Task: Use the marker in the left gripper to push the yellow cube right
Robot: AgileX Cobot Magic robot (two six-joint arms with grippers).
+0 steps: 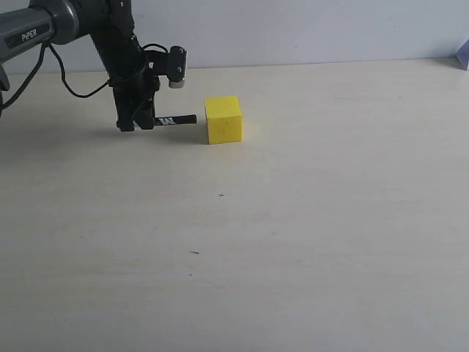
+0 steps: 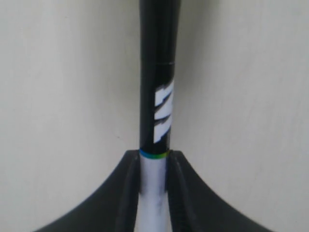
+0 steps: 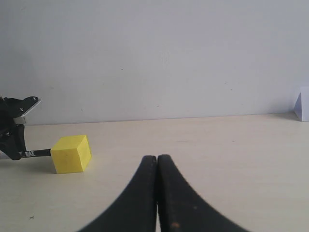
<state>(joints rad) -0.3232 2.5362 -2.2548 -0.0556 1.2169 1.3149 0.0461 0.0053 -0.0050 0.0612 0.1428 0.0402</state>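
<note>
Close in, my left claw is clenched on the marker: both fingers pinch its white barrel, and the black part with the lettering runs out ahead of them.

In the exterior view that claw hangs in the upper left of the frame, fingertips low over the table. The marker lies level and points right.

Next out, the yellow cube sits flat on the table, upper centre-left of the frame. The marker's black end is just beside its left face; I can't tell whether they touch.

My right claw is clamped tight with nothing between its fingers, well apart from the cube.

Farthest back, a pale wall runs behind the table.
</note>
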